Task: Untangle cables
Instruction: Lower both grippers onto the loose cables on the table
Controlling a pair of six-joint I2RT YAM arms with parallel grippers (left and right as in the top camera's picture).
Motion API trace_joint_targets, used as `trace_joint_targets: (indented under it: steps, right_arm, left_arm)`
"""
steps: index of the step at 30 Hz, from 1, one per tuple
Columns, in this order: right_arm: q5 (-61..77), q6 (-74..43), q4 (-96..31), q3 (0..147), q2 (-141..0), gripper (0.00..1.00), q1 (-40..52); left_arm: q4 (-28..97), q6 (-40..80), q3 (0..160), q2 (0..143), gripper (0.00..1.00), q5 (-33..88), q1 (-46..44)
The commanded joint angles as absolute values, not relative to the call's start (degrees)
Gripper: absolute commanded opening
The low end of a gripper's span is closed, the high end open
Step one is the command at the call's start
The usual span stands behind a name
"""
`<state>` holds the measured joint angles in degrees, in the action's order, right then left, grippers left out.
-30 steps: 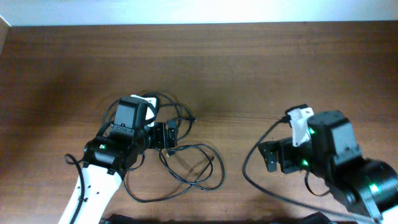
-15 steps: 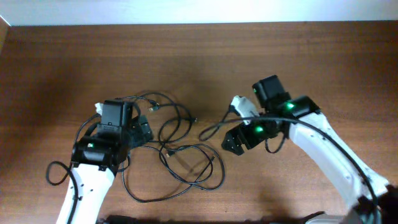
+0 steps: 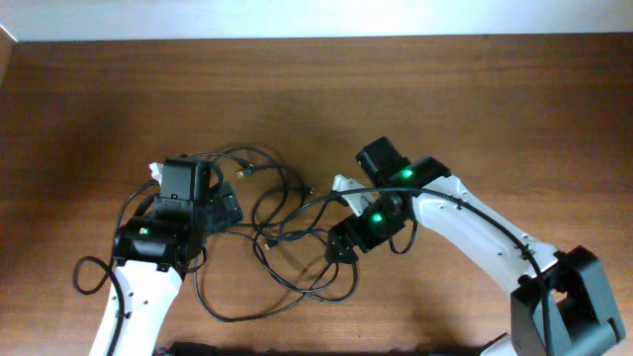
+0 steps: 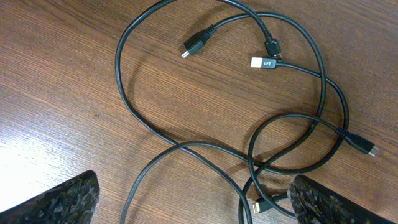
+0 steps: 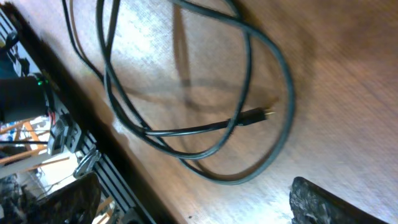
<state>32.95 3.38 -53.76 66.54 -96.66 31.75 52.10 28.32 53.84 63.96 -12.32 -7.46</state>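
Overhead: the right gripper has swung in from the table's front right corner to hover over the tangle's right side, jaws spread, nothing held, so a first grab looks close. The left gripper, equally spread, waits at the tangle's left. The cables sprawl left-to-right near the front edge.

Left wrist: a silver-tipped plug points picture-left.

Right wrist: a gold-tipped plug points picture-right.

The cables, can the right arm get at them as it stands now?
Probably yes: the right gripper hangs open right over the loops of the cables on the table, with nothing between them.
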Motion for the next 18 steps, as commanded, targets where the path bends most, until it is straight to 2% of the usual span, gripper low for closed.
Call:
trace_joint_targets:
  steps: [1, 5, 8, 9, 11, 15, 18]
  right_arm:
    - [33.52, -0.75, -53.01, 65.17, -97.14, 0.99, 36.12]
    - [24.99, -14.04, -50.28, 61.60, -97.14, 0.99, 36.80]
    - [26.55, -16.25, -48.29, 59.11, -97.14, 0.99, 36.80]
    - [27.22, -17.74, -47.33, 58.92, -97.14, 0.96, 36.82]
    - [27.79, -21.71, -45.78, 58.92, -97.14, 0.81, 37.69]
    - [26.79, -23.33, -43.92, 58.92, -97.14, 0.77, 41.80]
    - [16.73, -32.34, -43.62, 58.70, -97.14, 0.74, 46.63]
  left_arm:
    - [52.18, 27.79, 54.04, 63.68, 0.99, -12.86, -7.22]
    - [52.18, 27.79, 54.04, 63.68, 0.99, -12.88, -7.22]
    - [52.18, 27.79, 54.04, 63.68, 0.99, -12.88, -7.22]
    - [52.18, 27.77, 54.04, 63.68, 0.99, -12.91, -7.22]
    - [52.18, 27.77, 54.04, 63.68, 0.99, -12.91, -7.22]
    - [52.18, 27.77, 54.04, 63.68, 0.99, -12.91, -7.22]
    - [52.18, 27.77, 54.04, 63.68, 0.99, -12.91, -7.22]
